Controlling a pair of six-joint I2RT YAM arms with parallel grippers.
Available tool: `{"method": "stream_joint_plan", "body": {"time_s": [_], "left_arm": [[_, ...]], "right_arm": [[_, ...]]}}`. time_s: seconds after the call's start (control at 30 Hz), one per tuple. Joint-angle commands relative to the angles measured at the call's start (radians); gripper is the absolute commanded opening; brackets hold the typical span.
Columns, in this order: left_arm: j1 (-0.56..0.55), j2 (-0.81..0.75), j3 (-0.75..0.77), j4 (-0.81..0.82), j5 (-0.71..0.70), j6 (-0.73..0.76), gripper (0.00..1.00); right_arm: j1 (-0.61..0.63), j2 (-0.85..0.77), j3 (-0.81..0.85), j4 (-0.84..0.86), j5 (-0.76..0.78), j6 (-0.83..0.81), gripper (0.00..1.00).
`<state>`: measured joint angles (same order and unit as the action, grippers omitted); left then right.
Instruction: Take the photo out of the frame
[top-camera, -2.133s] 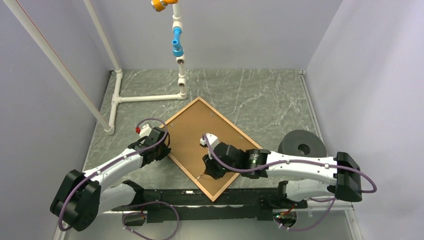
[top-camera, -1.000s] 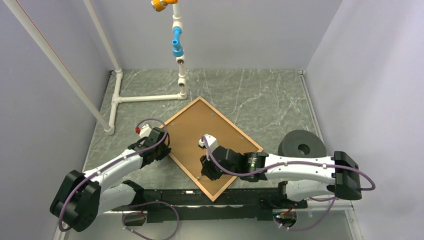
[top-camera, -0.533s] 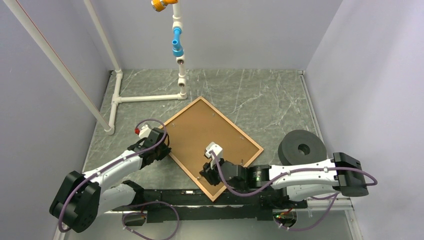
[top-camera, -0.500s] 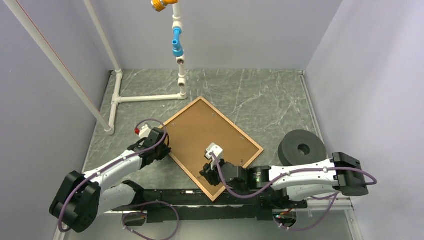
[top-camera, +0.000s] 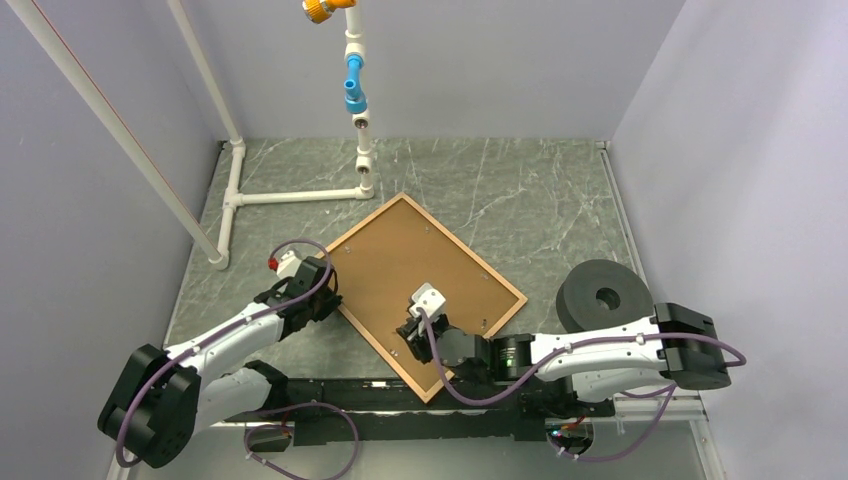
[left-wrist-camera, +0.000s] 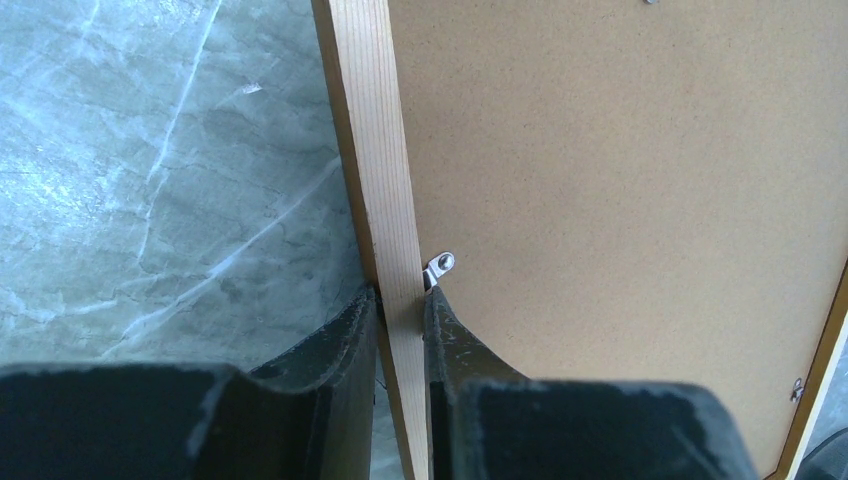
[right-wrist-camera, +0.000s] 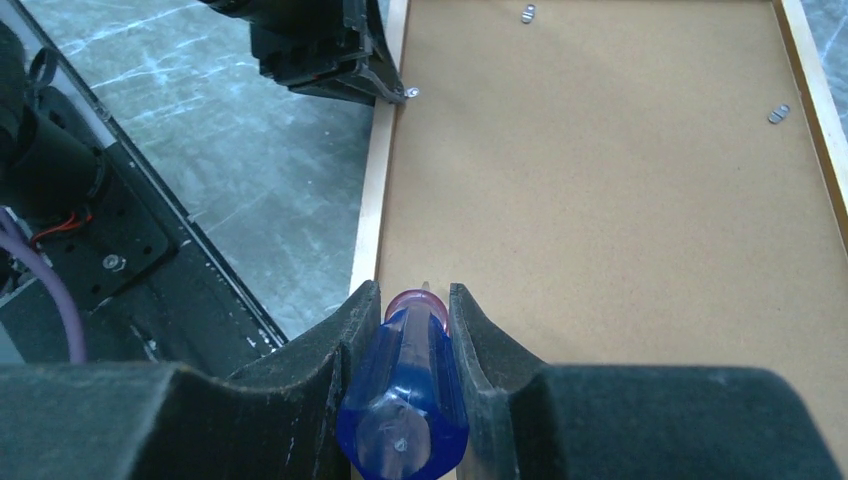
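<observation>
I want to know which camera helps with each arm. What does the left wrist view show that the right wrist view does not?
Only the left wrist view: one of the left fingers sits outside the frame and one inside it, next to a small metal clip. Only the right wrist view: a blue screwdriver held between the right fingers, two more clips, and the black base rail. Both: the brown backing board, the frame, that clip, the left fingers and the marble table. Neither shows the photo.

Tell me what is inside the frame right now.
A plain brown backing board fills the frame, with small metal clips near its edges. The photo cannot be seen; whatever lies beneath the board is covered by it.
</observation>
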<state>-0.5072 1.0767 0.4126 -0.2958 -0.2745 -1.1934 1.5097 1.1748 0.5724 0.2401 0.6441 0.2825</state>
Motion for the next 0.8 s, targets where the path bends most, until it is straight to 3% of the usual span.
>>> {"method": "stream_joint_plan", "body": {"time_s": [0.0, 0.1, 0.2, 0.77], "left_arm": [[-0.006, 0.022, -0.038, -0.035, 0.084, 0.011, 0.00], [-0.004, 0.028, -0.033, -0.036, 0.085, 0.016, 0.00], [-0.006, 0.026, -0.033, -0.030, 0.089, 0.015, 0.00], [-0.005, 0.020, -0.034, -0.041, 0.081, 0.007, 0.00]], "right_arm": [[-0.004, -0.047, 0.105, -0.144, -0.076, 0.020, 0.00], [-0.004, -0.058, 0.133, -0.310, -0.151, 0.057, 0.00], [-0.003, -0.098, 0.124, -0.365, -0.200, 0.096, 0.00], [-0.006, -0.001, 0.103, -0.192, -0.213, 0.074, 0.00]]}}
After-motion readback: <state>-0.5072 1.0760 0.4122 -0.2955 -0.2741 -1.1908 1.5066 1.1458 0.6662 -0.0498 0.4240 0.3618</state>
